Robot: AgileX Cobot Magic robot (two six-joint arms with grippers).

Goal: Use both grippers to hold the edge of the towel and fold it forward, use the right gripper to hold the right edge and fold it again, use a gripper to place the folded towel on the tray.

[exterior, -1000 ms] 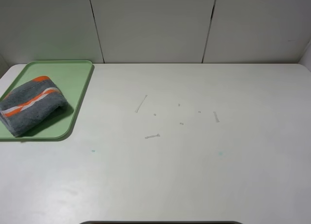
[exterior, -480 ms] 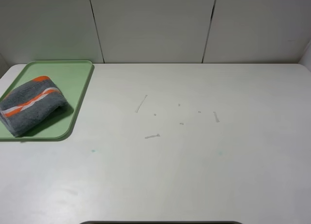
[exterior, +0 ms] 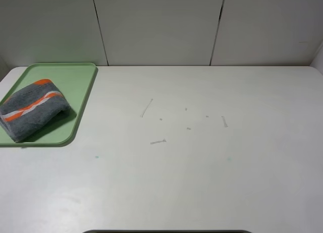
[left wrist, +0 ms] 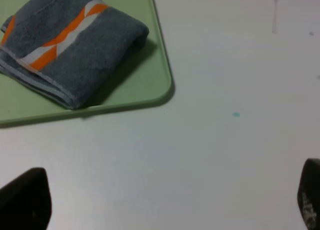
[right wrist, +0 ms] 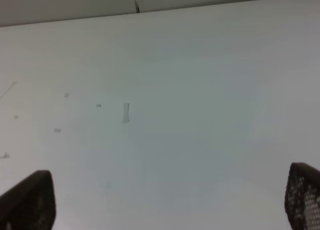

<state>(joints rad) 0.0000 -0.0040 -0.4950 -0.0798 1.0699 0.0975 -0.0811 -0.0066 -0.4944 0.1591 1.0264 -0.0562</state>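
The towel [exterior: 33, 109], dark grey with orange and white stripes, lies folded on the pale green tray [exterior: 75, 81] at the table's far left. The left wrist view shows the same towel [left wrist: 70, 45] on the tray [left wrist: 145, 85], its stacked hems toward the tray's near side. My left gripper [left wrist: 167, 207] hovers over bare table short of the tray, open, nothing between its fingertips [left wrist: 25, 200]. My right gripper [right wrist: 167, 205] is open too, over bare table, its fingertips [right wrist: 27, 202] wide apart. Neither arm shows in the exterior high view.
The white table [exterior: 202, 167] carries a few small scuff marks [exterior: 157, 141] near its middle. Grey wall panels [exterior: 156, 26] close off the far side. A dark edge [exterior: 166, 231] runs along the front of the table.
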